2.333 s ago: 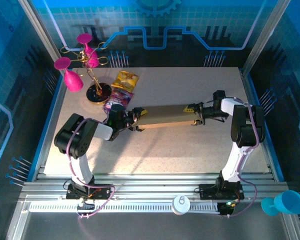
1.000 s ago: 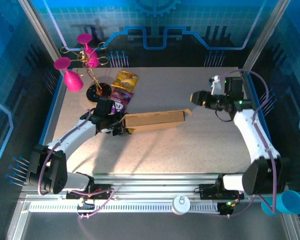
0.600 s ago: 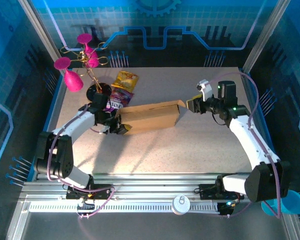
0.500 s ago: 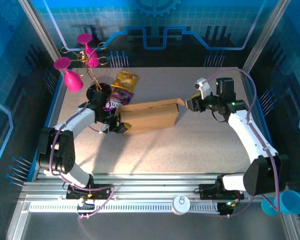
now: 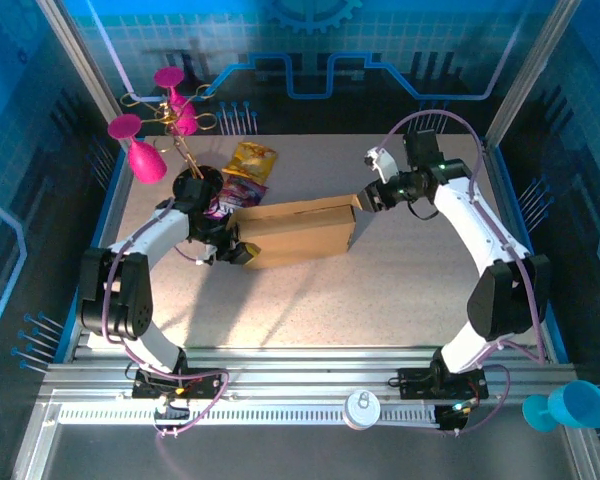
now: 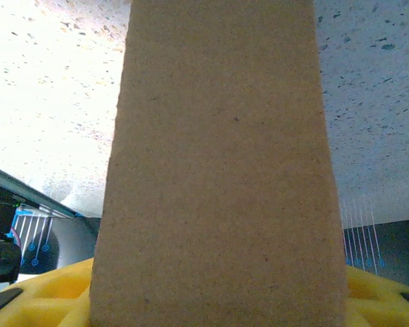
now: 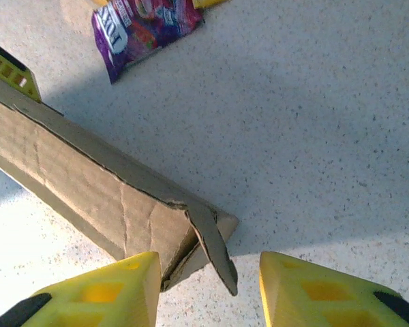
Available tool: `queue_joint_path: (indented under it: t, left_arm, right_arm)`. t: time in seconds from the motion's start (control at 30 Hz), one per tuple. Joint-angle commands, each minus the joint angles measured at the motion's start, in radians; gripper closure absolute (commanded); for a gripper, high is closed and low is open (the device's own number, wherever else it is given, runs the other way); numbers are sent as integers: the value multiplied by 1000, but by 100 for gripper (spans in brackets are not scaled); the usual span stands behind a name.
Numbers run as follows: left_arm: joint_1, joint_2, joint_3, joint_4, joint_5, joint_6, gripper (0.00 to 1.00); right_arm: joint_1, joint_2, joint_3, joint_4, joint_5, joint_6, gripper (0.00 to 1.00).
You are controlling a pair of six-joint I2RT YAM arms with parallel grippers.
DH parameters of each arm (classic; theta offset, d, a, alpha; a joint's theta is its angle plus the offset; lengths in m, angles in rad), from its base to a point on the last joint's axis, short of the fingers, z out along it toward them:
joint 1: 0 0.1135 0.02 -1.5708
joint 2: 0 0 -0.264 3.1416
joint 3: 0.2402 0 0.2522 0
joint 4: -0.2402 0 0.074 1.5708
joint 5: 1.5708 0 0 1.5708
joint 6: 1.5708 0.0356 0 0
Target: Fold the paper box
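Observation:
The brown paper box (image 5: 298, 229) stands on its long edge across the middle of the table. My left gripper (image 5: 236, 247) is shut on its left end; in the left wrist view the cardboard (image 6: 218, 170) runs up between the yellow fingers (image 6: 48, 301). My right gripper (image 5: 366, 198) is open at the box's right end. In the right wrist view a loose end flap (image 7: 215, 248) sticks out between the two yellow fingertips (image 7: 109, 289), touching neither. The box wall (image 7: 75, 180) runs off to the left.
A purple snack packet (image 5: 236, 196) and a yellow one (image 5: 253, 158) lie just behind the box's left end. Pink goblets on a stand (image 5: 170, 125) occupy the back left corner. A blue cup (image 5: 570, 406) sits outside the table at front right.
The box has swung round and shifted left, now standing on edge. The left arm has drawn back to the left, holding its left end. The right gripper let go, then returned to the right-end flap.

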Motion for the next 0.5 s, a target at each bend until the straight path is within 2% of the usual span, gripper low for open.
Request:
queue_joint_path:
  t: [0.0,0.27,0.47]
  left_arm:
    - [13,41,4,-142,-162,13,87]
    - [13,67,38,-154,-161,25,87]
    - [13,69,40,-153,-166,19,87]
  right_arm:
    - [21,27,52,-93,23,-24,60]
    - [38,55,92,-105,39,-13,75]
    - [43,78,118,-123,47,-7,91]
